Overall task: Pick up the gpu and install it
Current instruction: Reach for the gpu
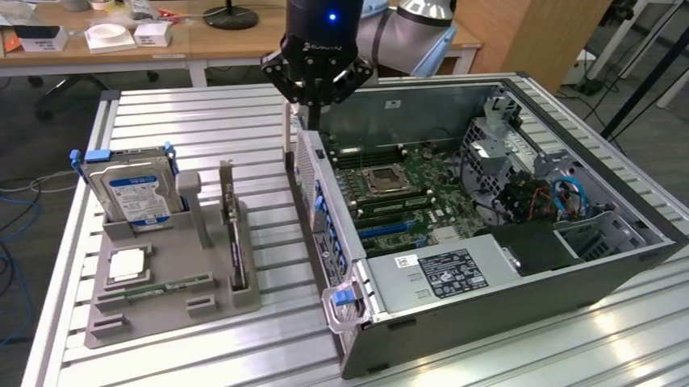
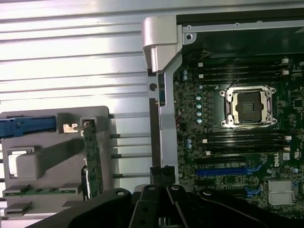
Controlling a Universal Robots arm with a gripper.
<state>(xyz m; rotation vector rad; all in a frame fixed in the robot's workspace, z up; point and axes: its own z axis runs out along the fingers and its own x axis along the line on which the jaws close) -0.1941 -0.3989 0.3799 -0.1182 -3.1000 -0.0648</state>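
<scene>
Exterior oblique, wrist overhead, sharing motherboard [image 1: 401,192]

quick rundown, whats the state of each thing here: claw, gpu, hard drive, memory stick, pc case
claw: shut, nothing seen in it, over the case's rear edge
gpu: standing on edge in its tray slot, not picked up
hard drive: upright in the tray
memory stick: standing on edge in the tray
pc case: on its side, open, motherboard exposed

The grey arm [image 1: 422,18] comes in from the back of the exterior view, and its dark wrist [image 1: 323,24] points straight down. The black gripper [image 1: 306,119] hangs upright below it, fingers pressed together.
</scene>
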